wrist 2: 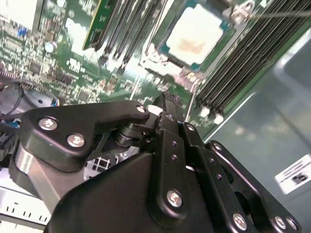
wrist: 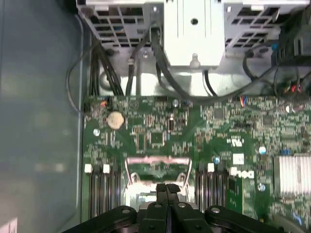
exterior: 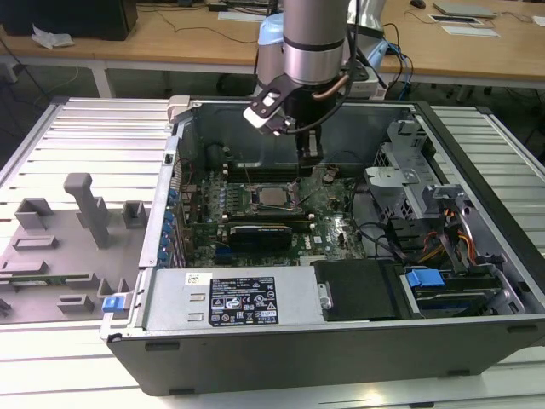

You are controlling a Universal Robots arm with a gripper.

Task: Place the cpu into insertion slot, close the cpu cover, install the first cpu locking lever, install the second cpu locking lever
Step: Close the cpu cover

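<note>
End effector state: the end effector point(wrist: 166, 188) has its two fingers pressed together along one thin seam in the first wrist view, and nothing shows between them (closed, with no visible load).
End effector position: inside the open computer case point(exterior: 341, 358), which lies on the table point(exterior: 85, 119); it is low over the motherboard point(wrist: 146, 131).
Cpu position: the cpu point(wrist 2: 197, 34) lies flat in the insertion slot point(exterior: 253, 203), pale top upward, with the grey rim around it.
Governing relation: from the end effector, the cpu lies toward the exterior view's left and nearer that camera, just beside it. The fingertips stand over the slot's edge, not over the middle of the chip.
Cpu cover: the pale metal frame point(wrist: 158, 160) just ahead of the fingertips is judged to be the cpu cover. Whether it lies flat or stands raised cannot be told.
Axis: the cpu is square, so it has no long axis. The memory slots point(wrist 2: 243, 53) flank the insertion slot and run parallel to the finger seam in the first wrist view.
Task state: placing the cpu appears complete. The locking levers cannot be made out as latched.
</note>
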